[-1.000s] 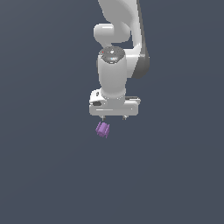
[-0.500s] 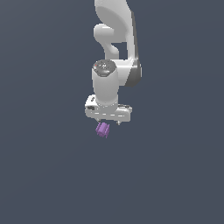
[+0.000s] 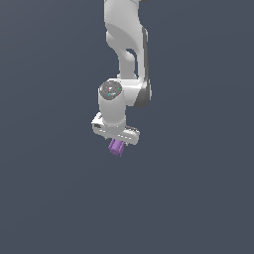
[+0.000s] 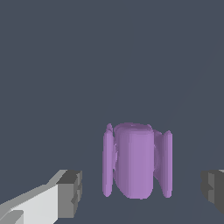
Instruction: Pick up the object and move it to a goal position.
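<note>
The object is a small purple blocky piece with notched sides, lying on the dark grey floor. In the exterior view it shows just under the white hand of my gripper. In the wrist view the object stands between my two fingertips, with a gap on each side. One grey pad is on one side and the other pad is at the picture's edge. My gripper is open and straddles the object without touching it.
The plain dark grey floor fills the scene all around. The white arm comes down from the top of the exterior view.
The hand has turned, shifted slightly to the exterior view's left and come lower over the purple object. The object has stayed in place.
</note>
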